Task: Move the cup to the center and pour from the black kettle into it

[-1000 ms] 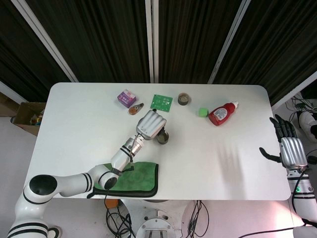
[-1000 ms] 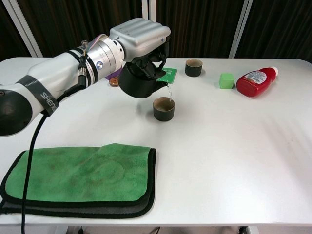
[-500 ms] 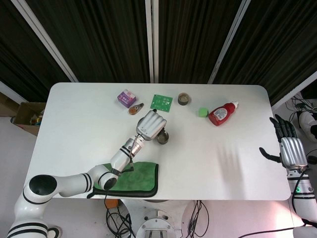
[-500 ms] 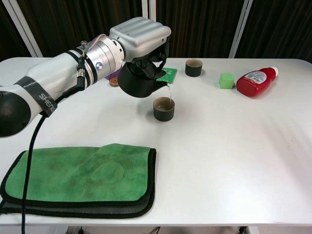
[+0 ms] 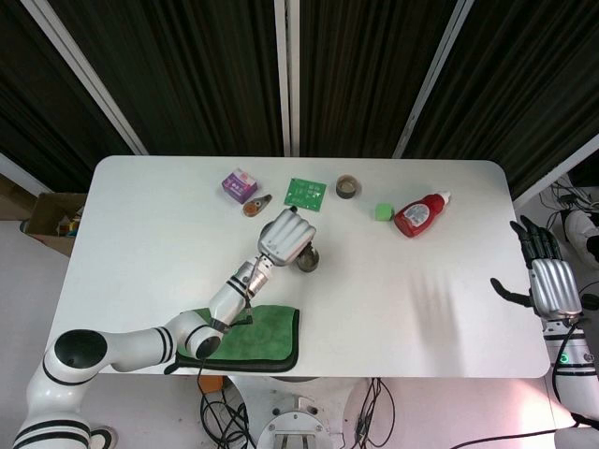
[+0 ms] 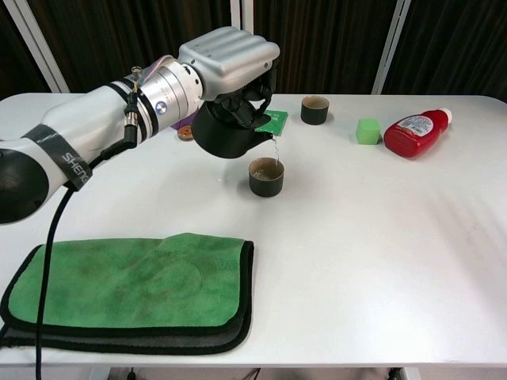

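Your left hand [image 6: 230, 67] grips the black kettle [image 6: 226, 131], tilted, spout directly above the cup [image 6: 266, 176]; hold that alignment; right hand [image 5: 550, 285] spread, well apart.

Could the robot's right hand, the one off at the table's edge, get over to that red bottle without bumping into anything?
Probably yes. The right hand hangs open off the table's edge, and the table between it and the red bottle shows nothing in the way. Whether the arm stretches that far I cannot tell.
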You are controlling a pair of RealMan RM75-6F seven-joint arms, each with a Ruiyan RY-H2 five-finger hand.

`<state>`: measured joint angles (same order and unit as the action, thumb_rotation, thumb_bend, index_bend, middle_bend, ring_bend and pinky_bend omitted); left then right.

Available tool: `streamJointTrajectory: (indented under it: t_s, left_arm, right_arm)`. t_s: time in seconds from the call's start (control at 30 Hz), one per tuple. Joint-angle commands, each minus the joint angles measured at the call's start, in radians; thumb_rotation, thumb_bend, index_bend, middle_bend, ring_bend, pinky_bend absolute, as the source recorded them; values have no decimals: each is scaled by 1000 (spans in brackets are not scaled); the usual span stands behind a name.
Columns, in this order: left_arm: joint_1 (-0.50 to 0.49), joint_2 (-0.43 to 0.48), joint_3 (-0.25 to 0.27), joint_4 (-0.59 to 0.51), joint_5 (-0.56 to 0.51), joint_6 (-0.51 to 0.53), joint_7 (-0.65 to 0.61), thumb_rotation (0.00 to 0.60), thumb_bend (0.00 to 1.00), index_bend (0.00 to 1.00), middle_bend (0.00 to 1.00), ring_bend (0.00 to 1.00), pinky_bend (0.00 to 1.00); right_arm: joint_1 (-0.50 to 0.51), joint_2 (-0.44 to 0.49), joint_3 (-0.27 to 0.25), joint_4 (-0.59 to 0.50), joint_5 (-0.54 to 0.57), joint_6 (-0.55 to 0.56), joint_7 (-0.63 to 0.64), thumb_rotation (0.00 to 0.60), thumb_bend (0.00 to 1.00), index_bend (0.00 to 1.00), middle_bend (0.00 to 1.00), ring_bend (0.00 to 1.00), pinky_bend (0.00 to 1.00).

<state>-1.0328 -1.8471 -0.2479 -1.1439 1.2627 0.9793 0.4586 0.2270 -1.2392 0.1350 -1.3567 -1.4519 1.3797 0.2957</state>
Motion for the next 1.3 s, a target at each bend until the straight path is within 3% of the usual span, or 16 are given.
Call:
streamJointTrajectory:
  t_s: [0.03,1.3]
  left_arm:
    - [-1,-2,0,-3,4,5,3,600,465,1000,1000,947,530]
    - [25,8,3,-8,-11,13,-1,600,464,1000,1000,947,534]
  right_arm:
    - [0,0,0,-1,0,-1,0,600,181,0,0,0,0]
    - [5,-9,-4,-3,0,-11,-15,600,182,0,0,0,0]
